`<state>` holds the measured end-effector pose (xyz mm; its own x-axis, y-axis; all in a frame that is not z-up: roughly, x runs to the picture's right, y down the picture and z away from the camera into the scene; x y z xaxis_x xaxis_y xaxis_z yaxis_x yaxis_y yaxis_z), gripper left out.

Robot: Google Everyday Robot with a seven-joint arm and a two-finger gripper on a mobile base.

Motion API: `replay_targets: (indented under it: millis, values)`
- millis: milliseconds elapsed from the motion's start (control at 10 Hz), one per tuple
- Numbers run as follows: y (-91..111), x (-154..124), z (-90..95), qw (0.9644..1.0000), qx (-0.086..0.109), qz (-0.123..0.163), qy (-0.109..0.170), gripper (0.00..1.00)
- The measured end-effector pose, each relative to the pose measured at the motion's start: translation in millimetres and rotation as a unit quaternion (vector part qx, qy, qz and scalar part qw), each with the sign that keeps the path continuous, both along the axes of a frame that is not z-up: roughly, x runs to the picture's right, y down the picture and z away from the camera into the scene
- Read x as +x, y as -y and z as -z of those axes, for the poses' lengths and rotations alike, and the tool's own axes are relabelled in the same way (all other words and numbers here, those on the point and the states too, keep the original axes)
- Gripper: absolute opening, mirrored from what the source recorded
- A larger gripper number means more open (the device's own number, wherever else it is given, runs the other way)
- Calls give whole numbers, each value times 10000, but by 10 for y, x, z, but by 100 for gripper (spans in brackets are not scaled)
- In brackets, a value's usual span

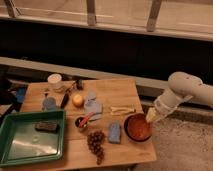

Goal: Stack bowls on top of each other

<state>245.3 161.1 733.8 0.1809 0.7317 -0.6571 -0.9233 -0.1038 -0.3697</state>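
Gripper point(151, 116) sits at the lower right, touching the orange-brown bowl's point(138, 127) rim; I can't tell its grip. That bowl seems nested in the purple one, so stacking looks nearly done.

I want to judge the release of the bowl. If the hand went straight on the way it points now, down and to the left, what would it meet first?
Most likely the orange-brown bowl, whose right rim lies right at the tip of the hand. Depth is unclear, so contact cannot be confirmed.
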Motion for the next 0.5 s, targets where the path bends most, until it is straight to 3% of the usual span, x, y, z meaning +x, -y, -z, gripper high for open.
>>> replay_targets:
  millis: [200,400,500]
  values:
    - [17,-44,-11,9999,85,-6,-62,63]
    - [212,-9,17,9981,485,-176,-332,63]
    - [245,10,25,9975,554,-212,-381,63]
